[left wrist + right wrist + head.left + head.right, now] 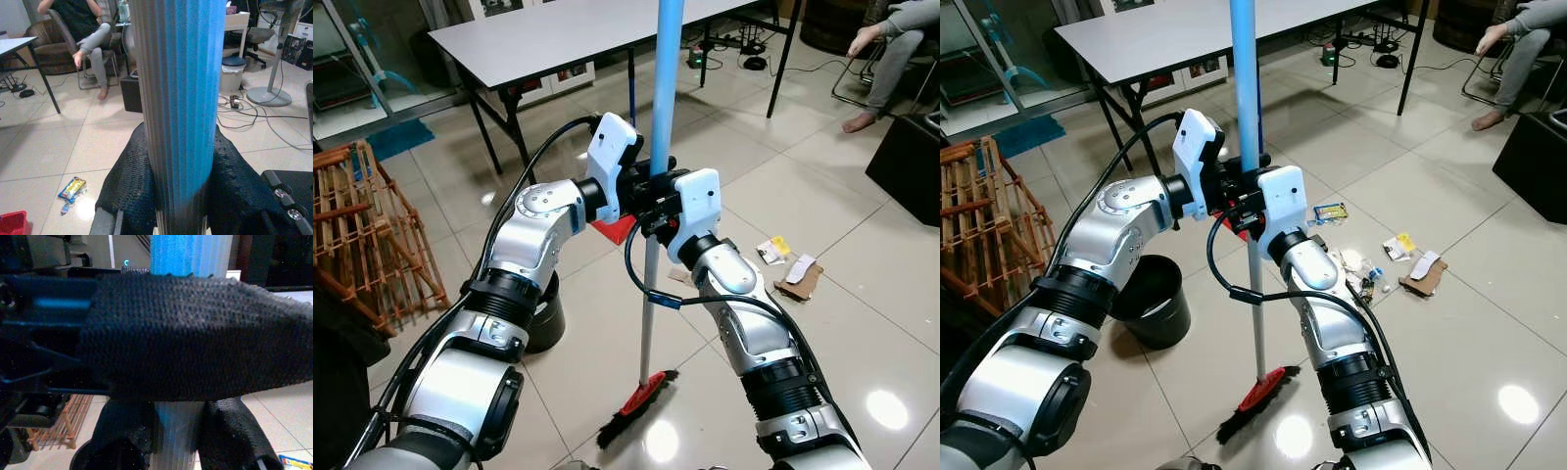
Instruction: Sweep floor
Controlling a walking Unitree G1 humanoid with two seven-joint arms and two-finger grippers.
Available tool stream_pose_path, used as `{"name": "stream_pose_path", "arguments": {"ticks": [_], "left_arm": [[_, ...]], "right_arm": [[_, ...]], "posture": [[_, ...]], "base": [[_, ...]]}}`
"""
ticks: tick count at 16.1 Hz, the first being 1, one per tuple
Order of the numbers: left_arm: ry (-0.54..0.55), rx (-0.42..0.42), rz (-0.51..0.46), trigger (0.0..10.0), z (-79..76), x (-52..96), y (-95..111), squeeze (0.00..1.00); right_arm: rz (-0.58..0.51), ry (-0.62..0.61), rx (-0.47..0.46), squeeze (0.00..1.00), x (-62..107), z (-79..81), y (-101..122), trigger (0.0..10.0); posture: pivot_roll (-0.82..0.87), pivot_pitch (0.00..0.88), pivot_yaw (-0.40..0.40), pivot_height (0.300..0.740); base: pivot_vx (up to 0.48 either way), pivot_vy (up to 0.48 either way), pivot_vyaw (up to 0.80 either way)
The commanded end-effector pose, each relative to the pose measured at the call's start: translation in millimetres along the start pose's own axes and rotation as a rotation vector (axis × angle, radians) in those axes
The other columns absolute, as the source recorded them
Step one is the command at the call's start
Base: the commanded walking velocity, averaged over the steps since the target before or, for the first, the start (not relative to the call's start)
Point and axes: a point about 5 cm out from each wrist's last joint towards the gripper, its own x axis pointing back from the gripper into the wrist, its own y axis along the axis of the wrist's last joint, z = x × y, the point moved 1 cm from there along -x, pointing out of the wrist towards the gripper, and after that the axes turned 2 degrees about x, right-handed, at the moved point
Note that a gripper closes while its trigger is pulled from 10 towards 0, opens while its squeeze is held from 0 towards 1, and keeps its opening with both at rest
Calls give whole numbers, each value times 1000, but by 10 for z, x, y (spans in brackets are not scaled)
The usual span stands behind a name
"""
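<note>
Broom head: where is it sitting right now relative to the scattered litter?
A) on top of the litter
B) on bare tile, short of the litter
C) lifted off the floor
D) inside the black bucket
B: the broom head rests on bare tile near the robot, while the litter lies farther out to its right.

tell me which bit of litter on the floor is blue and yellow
The flat snack wrapper lying alone on the tiles just beyond the right arm. The other scraps, a brown cardboard piece and white papers, sit further right.
</note>
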Motion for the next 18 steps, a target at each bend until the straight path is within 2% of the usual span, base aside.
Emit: {"name": "stream_pose_path", "arguments": {"ticks": [1, 7, 8, 9, 10, 11, 18], "left_arm": [[118, -52, -18, 0, 213, 150, 140, 0], [118, -60, -16, 0, 204, 152, 135, 0], [143, -60, -16, 2667, 224, 149, 134, 0], [162, -58, -12, 10000, 241, 149, 123, 0], [166, -57, -10, 10000, 246, 148, 118, 0], [167, -53, -8, 10000, 251, 150, 109, 0], [168, -51, -3, 10000, 260, 158, 93, 0]], "right_arm": [[-54, 43, 12, 0, -30, 70, 100, 10000], [-56, 50, 10, 0, -33, 92, 91, 10000], [-54, 50, 11, 0, -32, 90, 86, 10000], [-53, 49, 9, 0, -32, 88, 82, 10000], [-52, 50, 6, 835, -31, 89, 80, 10000], [-53, 52, 1, 1000, -34, 92, 80, 10000], [-63, 61, -15, 1000, -42, 108, 88, 10000]], "posture": [[-55, 0, 80, 740], [-55, 0, 82, 740], [-55, 0, 82, 740], [-54, 0, 83, 740], [-54, 0, 83, 740], [-54, 0, 83, 740], [-55, 0, 88, 740]], "base": [[0, 0, 0], [0, 0, 0], [0, 0, 0], [0, 0, 0], [0, 0, 0], [0, 0, 0], [0, 0, 0]]}}
